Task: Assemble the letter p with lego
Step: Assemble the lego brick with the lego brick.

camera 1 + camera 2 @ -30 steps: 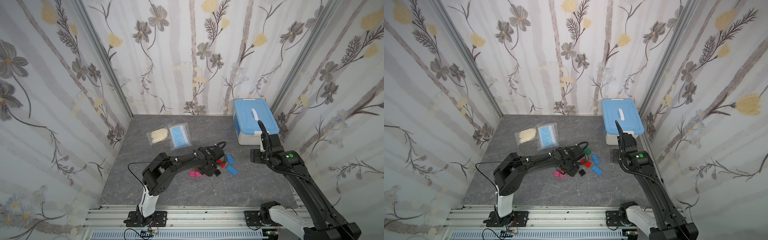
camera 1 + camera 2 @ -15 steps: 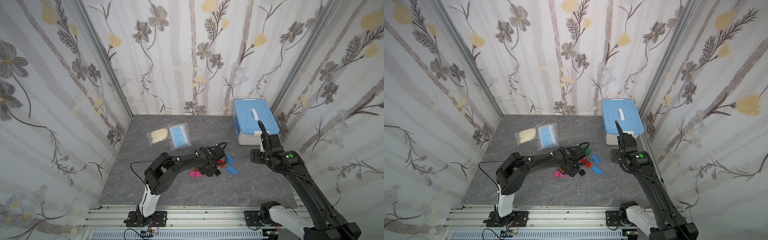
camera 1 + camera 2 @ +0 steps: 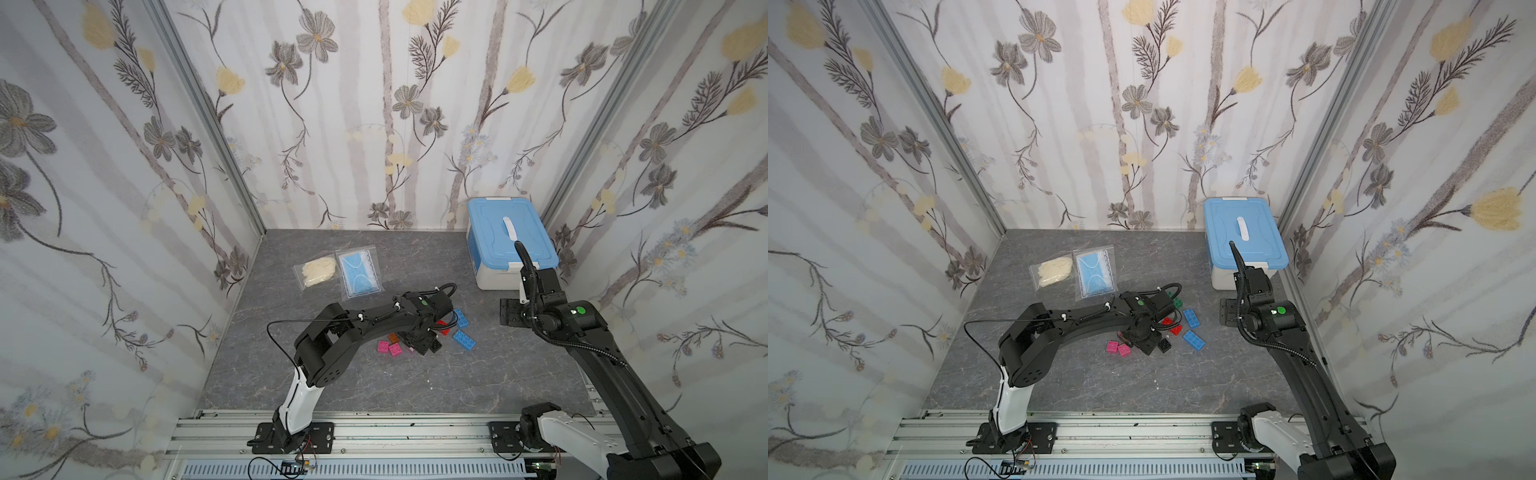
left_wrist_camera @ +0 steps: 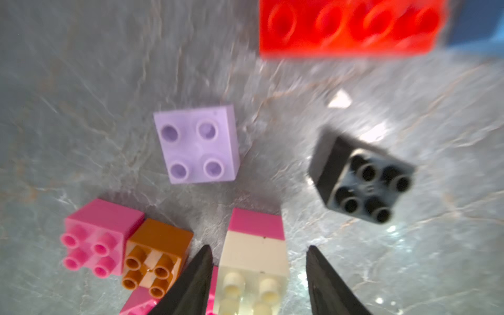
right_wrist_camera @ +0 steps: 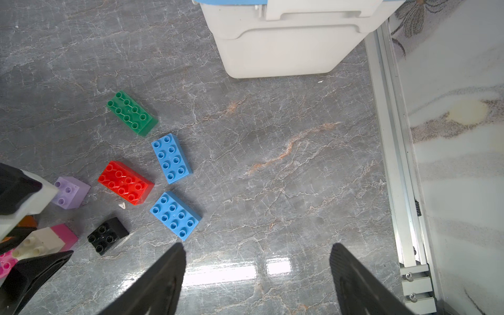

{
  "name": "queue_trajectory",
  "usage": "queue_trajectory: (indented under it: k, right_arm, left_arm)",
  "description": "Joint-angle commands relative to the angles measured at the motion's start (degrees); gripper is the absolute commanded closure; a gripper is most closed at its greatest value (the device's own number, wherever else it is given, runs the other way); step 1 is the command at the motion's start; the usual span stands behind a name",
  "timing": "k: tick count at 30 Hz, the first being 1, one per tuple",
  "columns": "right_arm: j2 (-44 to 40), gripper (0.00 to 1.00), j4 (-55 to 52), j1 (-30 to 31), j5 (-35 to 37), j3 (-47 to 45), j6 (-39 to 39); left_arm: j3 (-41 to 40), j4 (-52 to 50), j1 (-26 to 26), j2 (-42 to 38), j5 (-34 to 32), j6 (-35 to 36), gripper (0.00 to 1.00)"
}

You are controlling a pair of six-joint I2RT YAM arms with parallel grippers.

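Left gripper (image 4: 258,246): jaws apart, straddling a square cream studded brick (image 4: 253,253) joined to a pink brick (image 4: 256,223). A strip of grey marble-pattern tabletop (image 4: 81,109) shows between one finger (image 4: 327,283) and the cream brick.

Beside this pair, a square pink plastic brick (image 4: 95,237) touches a square orange brick (image 4: 155,256). A square lavender brick (image 4: 196,144) and a square black brick (image 4: 362,180) lie apart from them.

Right gripper (image 5: 259,245): jaws wide apart, nothing between them, above bare tabletop. Nearby lie two long blue bricks (image 5: 176,215), a long red brick (image 5: 125,182) and a long green brick (image 5: 132,113).
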Motion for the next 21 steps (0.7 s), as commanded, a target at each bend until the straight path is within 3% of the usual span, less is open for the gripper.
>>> queue_trajectory:
  k: [1,10,16,21]
  right_arm:
    - [0.3,0.16,0.5,0.0,-0.3,0.3,-0.3]
    - [1.6,0.17,-1.2,1.7,-5.3,1.1,-0.4]
    - [4.8,0.19,-2.4,13.2,-6.4,1.9,2.7]
    - [12.8,0.22,0.4,24.3,-7.3,2.8,5.6]
  left_arm:
    - [3.6,-2.7,0.0,-1.1,-0.3,2.1,0.37]
    - [3.9,-1.5,0.2,-9.3,-2.1,3.3,0.3]
    - [-4.9,5.4,4.7,-21.0,1.4,-0.5,0.26]
    - [-14.8,11.6,10.6,-30.5,5.4,-4.6,0.22]
